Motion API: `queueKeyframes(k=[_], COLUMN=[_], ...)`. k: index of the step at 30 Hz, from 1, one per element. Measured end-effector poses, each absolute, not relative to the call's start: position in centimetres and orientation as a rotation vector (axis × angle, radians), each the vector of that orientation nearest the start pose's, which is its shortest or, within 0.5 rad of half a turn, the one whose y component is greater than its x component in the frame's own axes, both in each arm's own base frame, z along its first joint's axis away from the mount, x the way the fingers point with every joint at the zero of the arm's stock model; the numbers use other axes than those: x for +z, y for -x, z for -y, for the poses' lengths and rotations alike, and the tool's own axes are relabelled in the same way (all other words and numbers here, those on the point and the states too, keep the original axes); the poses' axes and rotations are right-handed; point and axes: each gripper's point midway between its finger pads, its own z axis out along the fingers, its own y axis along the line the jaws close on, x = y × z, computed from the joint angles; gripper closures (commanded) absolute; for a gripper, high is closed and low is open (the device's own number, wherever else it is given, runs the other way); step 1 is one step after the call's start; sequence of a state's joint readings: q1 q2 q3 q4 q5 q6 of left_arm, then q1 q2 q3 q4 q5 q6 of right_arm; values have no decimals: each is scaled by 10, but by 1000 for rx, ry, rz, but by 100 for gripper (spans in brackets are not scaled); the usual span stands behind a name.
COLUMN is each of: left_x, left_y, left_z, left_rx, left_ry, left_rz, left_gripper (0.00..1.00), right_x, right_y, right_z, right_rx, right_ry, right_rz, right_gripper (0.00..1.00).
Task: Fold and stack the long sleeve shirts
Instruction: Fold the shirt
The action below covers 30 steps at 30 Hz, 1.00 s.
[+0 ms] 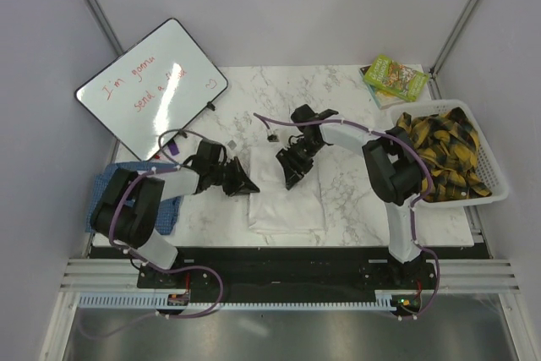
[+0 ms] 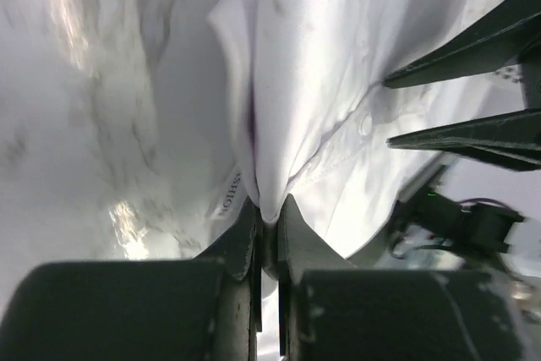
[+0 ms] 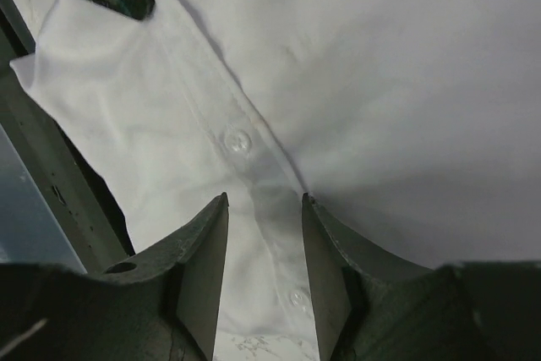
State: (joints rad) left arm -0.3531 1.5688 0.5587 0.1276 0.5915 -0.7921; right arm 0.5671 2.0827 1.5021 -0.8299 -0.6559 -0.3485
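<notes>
Marble counter (image 1: 363,192) sits inside a grey walled booth. A whiteboard (image 1: 152,86) with red handwriting leans at the far left, well behind the left pincer (image 1: 241,182).

The blue check shirt (image 1: 169,213) lies folded flat at the counter's left edge. It is partly under the left arm, back from the left pincer and not touching it.

The left pincer is low over the counter, pointing right. It is clenched on the left edge of the white shirt (image 1: 287,205). In the left wrist view both fingers (image 2: 245,238) press together with a ridge of white cloth pinched between the tips. A small printed tag (image 2: 230,196) sits just left of the pinch.

The white shirt lies mid-counter as a rough rectangle. It is mostly flat and runs from beyond the two pincers toward the near edge.

The right pincer (image 1: 292,173) is over the shirt's middle, close to the left pincer's right. It is released, fingers (image 3: 207,268) spread. The button placket and one button (image 3: 237,141) run through the gap. Cannot tell whether the tips touch the cloth. The left wrist view shows the same two dark fingers apart over the white cloth.

Well right of the right pincer, a green book (image 1: 395,76) lies at the far corner. A white basket (image 1: 499,183) at the right edge holds a yellow-black plaid cloth (image 1: 444,154).
</notes>
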Motion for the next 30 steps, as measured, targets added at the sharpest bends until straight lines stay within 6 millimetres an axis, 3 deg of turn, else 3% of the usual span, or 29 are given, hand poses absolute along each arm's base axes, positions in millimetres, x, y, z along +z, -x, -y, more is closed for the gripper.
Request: queueKeyframes(k=[5, 10, 13, 15, 20, 24, 27, 30], left_x=[51, 74, 93, 110, 175, 211, 198, 152], left_y=[-294, -320, -347, -375, -439, -456, -447, -418], left_z=[208, 188, 176, 168, 154, 160, 179, 196], left_rx=[-958, -709, -519, -367, 21, 252, 378, 467], left_ry=[-1, -276, -456, -574, -803, -950, -1106, -1299], left_rz=[-2683, -2705, -2675, -2605, -2366, -2195, -2111, -2089], left_gripper=[98, 98, 98, 98, 98, 98, 98, 98], right_x=[49, 79, 97, 106, 114, 115, 115, 115], right_y=[-309, -337, -341, -341, -342, -344, -346, -349], right_z=[-253, -211, -199, -193, -181, -171, -162, -152], right_rx=[1051, 1025, 1029, 1035, 1056, 1071, 1080, 1088], right_ry=[1100, 919, 878, 862, 823, 786, 752, 716], right_rz=[-2606, -2591, -2562, -2548, -2540, -2540, -2543, -2543], right_gripper=[51, 51, 52, 52, 52, 53, 53, 54])
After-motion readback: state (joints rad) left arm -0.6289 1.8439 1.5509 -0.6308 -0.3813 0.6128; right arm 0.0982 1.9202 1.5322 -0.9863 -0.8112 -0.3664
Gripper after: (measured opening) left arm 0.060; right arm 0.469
